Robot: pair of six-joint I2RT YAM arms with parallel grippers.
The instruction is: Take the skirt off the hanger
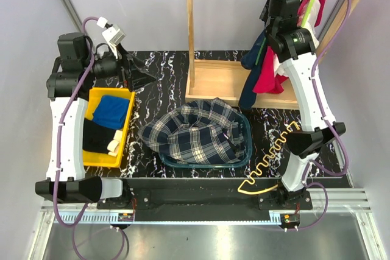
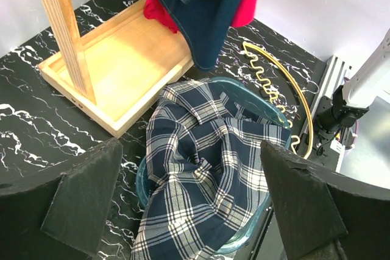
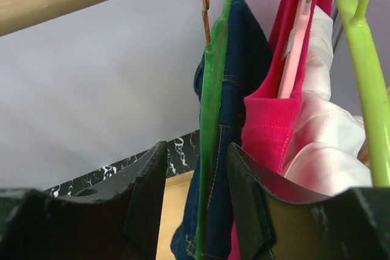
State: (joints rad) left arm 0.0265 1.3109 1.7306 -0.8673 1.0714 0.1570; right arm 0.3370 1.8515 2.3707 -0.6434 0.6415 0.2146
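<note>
Top external shows skirt (image 1: 195,129) in teal basket (image 1: 204,165); left jaws wide open, empty, right jaws half-open astride green hanger (image 3: 210,120).

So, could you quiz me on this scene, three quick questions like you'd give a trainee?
1. True or false: the tartan skirt hangs on the cream hanger.
2. The skirt lies in: A) a cardboard box, B) the teal basket, C) a drawer?
3. Which arm's claw straddles the green hanger?
Key: 1 false, the hanger lies bare beside the basket; 2 B; 3 the right claw.
</note>
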